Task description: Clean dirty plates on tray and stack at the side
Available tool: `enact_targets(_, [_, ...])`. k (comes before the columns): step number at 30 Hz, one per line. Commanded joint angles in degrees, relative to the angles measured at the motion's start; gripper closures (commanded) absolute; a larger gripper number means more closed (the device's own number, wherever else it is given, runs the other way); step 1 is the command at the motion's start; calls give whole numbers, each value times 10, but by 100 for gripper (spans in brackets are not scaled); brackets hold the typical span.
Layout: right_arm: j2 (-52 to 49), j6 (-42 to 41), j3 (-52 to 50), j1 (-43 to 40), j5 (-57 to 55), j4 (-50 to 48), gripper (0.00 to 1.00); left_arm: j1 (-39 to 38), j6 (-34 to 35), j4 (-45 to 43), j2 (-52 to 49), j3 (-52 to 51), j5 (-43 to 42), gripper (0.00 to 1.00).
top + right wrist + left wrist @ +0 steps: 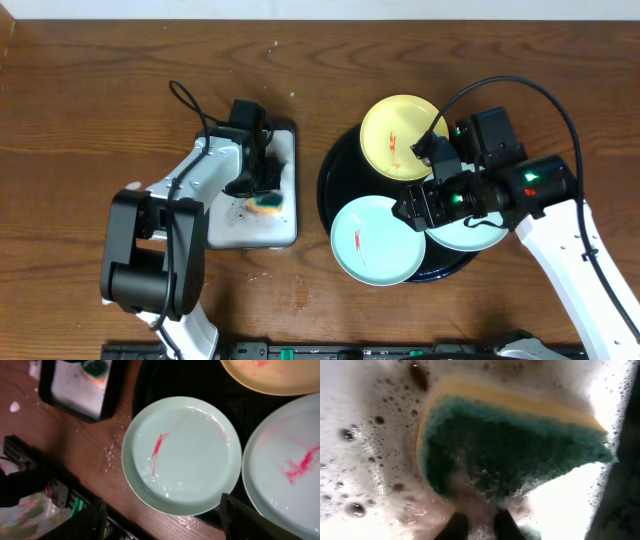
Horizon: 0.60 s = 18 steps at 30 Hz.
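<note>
Up close, left fingers (456, 529) pinch a foamy sponge (510, 455) — right fingers (250, 522) spread wide over a mint plate (182, 455).

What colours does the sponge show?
The sponge is dark green over yellow; clearest in the left wrist view.

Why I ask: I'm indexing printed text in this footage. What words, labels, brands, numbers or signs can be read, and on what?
None: no readable text in any view.
The yellow plate, the mint plates, the black tray, the white tray and the sponge carry no print.
Right arm: green and red lights only, no characters.
Strip at the table's near edge: possible markings, too small to read.
</note>
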State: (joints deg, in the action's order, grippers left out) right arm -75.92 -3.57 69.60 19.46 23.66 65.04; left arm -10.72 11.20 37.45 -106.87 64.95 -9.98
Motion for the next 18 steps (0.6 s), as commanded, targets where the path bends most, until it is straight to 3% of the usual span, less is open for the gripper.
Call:
enact_targets(1, [2,-16,8,9,-18,2,31,3,-7,28,-18,2,32,67])
enact_targets(8, [2,-16,8,9,-18,2,32,2,-7,86,46,30,44,49])
enact_targets(18, [2,-71,7,9,-53,17,32,-23,-7,32,23,-3,45,49])
